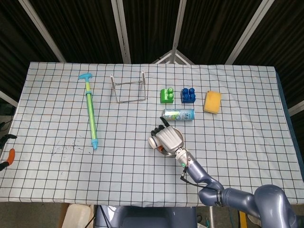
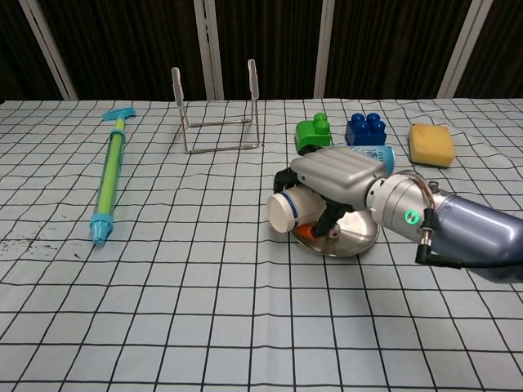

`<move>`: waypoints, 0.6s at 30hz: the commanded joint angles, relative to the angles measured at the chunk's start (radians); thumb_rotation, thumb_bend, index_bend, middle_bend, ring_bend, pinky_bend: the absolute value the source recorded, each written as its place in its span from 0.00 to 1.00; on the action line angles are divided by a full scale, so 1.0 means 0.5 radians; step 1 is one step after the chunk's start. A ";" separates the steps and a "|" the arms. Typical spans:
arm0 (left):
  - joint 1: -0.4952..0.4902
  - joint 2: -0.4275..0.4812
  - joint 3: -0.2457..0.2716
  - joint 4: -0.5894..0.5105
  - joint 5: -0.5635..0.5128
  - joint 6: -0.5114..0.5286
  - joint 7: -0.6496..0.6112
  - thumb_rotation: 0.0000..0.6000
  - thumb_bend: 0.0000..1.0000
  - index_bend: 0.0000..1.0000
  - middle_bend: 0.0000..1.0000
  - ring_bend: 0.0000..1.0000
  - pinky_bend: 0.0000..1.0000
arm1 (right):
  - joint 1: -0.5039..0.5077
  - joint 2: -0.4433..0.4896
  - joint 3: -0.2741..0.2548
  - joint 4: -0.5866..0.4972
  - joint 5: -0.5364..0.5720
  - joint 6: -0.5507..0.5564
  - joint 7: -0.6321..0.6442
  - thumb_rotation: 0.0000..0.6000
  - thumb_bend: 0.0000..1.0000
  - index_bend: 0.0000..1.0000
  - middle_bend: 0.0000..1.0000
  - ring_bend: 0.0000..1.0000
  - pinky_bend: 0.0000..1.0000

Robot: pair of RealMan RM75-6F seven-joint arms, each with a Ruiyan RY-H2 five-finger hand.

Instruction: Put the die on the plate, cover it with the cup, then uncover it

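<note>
My right hand [image 2: 335,175] grips the white paper cup [image 2: 290,212], which is raised and tipped on its side, its closed end turned toward the left. The cup hangs over the left rim of the round metal plate [image 2: 353,235]. A small die [image 2: 304,231] peeks out on the plate, just under the cup and fingers. In the head view the right hand [image 1: 167,138] hides most of the plate, and the cup [image 1: 153,141] sticks out at its left side. My left hand shows at the left edge of the head view.
A can [image 1: 178,114] lies just behind the plate. Further back are a green block [image 1: 166,95], a blue block [image 1: 188,95] and a yellow sponge [image 1: 212,101]. A wire rack [image 1: 128,88] and a green-blue pump toy [image 1: 91,111] lie to the left.
</note>
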 commanded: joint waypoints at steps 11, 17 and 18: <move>-0.009 -0.019 0.011 -0.015 0.006 -0.006 0.065 1.00 0.67 0.31 0.00 0.00 0.09 | -0.105 0.160 0.007 -0.034 -0.006 0.104 0.269 1.00 0.40 0.57 0.58 0.31 0.00; -0.008 -0.017 0.015 -0.016 0.016 -0.002 0.060 1.00 0.67 0.31 0.00 0.00 0.09 | -0.166 0.238 0.070 -0.053 -0.008 0.252 0.394 1.00 0.40 0.57 0.58 0.31 0.00; -0.005 -0.015 0.013 -0.015 0.014 0.002 0.054 1.00 0.67 0.31 0.00 0.00 0.09 | -0.188 0.263 0.098 -0.070 0.024 0.262 0.472 1.00 0.40 0.57 0.58 0.31 0.00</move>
